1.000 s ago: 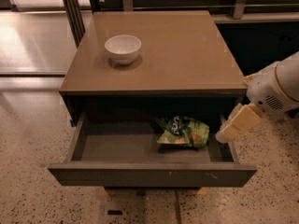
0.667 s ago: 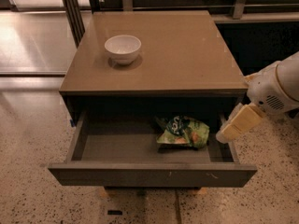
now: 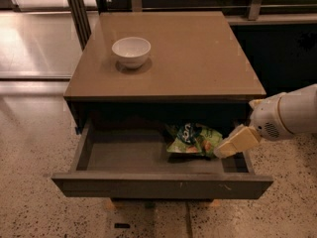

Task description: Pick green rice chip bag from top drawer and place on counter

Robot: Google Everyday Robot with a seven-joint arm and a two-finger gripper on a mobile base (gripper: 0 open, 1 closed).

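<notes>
The green rice chip bag lies on the grey floor of the open top drawer, right of its middle, near the back. The tan counter is the cabinet's top, above the drawer. My gripper reaches in from the right on a white arm, its cream-coloured fingers pointing down-left over the drawer's right end, just right of the bag. I cannot tell if it touches the bag.
A white bowl stands on the counter's left half. The drawer's front panel juts out toward the camera. Speckled floor surrounds the cabinet; dark posts and a rail stand behind it.
</notes>
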